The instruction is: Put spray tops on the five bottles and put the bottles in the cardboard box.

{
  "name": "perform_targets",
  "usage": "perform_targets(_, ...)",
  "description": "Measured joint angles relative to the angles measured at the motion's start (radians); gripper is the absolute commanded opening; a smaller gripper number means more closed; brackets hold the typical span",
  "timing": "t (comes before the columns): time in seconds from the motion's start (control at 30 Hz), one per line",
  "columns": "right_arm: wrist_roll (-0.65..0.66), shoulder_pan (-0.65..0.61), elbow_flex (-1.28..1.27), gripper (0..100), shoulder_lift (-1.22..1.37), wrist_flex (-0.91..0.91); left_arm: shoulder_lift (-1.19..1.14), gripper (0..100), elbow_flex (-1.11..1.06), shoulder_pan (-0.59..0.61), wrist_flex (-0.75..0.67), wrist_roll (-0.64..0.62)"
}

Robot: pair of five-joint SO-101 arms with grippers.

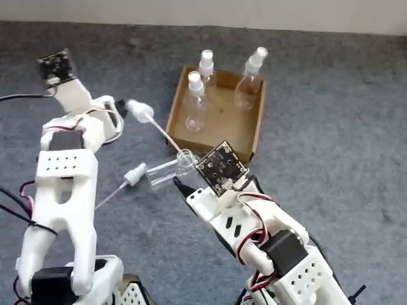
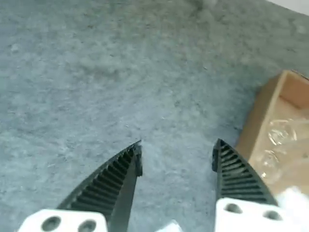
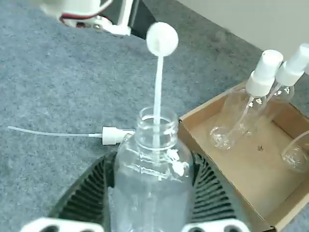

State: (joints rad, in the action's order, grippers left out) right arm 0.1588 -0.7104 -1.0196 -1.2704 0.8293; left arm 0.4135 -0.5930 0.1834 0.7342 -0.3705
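R claw (image 3: 153, 166) holds bottle (image 3: 150, 193) lengthwise, mouth outward

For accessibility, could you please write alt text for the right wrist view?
The right gripper holds a clear bottle with the tube of a spray top in its neck. A cardboard box holds capped bottles; another spray top lies on the carpet.

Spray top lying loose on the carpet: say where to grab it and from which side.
Grip the loose spray top by its white head, from above, jaws across its sides: it lies flat, and its thin tube would likely bend or slip.
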Motion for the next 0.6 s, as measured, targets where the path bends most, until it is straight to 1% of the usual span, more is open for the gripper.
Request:
perform_targets(0.1, 0.000, 0.000, 0.000, 0.3, 0.000, 0.000, 0.000, 20, 0.023, -0.032, 0.026, 0.037)
perform_targets(0.27, 0.000, 0.000, 0.000, 0.3, 0.000, 0.000, 0.000, 20, 0.117, -0.054, 0.153, 0.054)
perform_targets(0.4, 0.000, 0.000, 0.000, 0.3, 0.000, 0.000, 0.000, 20, 0.175, -0.054, 0.216, 0.054)
perform_targets(0.47, 0.000, 0.000, 0.000, 0.3, 0.000, 0.000, 0.000, 20, 0.212, -0.041, 0.258, 0.054)
perform_targets(0.6, 0.000, 0.000, 0.000, 0.3, 0.000, 0.000, 0.044, 20, 0.316, 0.026, 0.373, 0.032)
